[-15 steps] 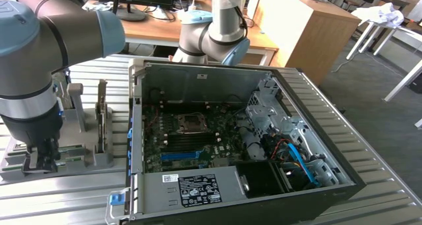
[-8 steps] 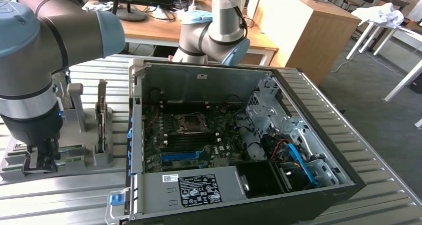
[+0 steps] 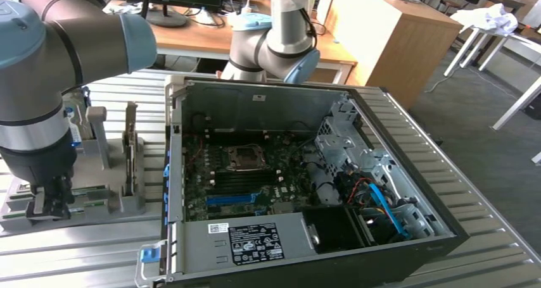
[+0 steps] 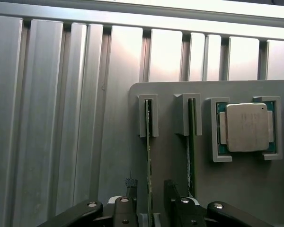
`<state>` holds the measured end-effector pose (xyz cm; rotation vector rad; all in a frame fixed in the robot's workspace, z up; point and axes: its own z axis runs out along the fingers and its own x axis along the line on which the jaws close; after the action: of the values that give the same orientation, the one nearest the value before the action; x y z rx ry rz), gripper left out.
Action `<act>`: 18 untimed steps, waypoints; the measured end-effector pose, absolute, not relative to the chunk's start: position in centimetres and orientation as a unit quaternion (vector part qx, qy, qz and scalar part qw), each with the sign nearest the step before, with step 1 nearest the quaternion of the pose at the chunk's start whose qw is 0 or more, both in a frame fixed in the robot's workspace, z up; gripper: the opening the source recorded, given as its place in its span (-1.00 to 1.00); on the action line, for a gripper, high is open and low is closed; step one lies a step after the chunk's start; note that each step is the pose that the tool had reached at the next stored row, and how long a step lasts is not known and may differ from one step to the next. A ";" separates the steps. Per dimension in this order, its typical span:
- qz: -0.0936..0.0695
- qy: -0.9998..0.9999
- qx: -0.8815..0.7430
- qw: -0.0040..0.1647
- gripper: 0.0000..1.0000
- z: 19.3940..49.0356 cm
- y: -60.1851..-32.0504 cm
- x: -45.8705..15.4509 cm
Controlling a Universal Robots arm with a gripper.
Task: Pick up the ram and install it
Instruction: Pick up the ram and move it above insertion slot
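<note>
I hold my tool (image 4: 149, 198) open around the ram (image 4: 148, 146), which stands on its thin edge in a slot of the grey holder (image 4: 170, 92) on the desk (image 4: 57, 118), easy to pinch.

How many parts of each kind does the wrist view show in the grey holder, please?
ram sticks: 2
processor chip: 1
Total: 3
</note>
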<state>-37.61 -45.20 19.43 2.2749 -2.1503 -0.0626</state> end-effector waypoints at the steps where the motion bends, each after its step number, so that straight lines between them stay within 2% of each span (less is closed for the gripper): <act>1: -0.020 -0.687 0.727 0.005 -0.28 19.4 -45.2 -37.7; 18: -0.019 -0.687 0.727 0.004 -0.28 19.6 -45.0 -37.8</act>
<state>-37.81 -44.99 19.65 2.2767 -2.1513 -0.0595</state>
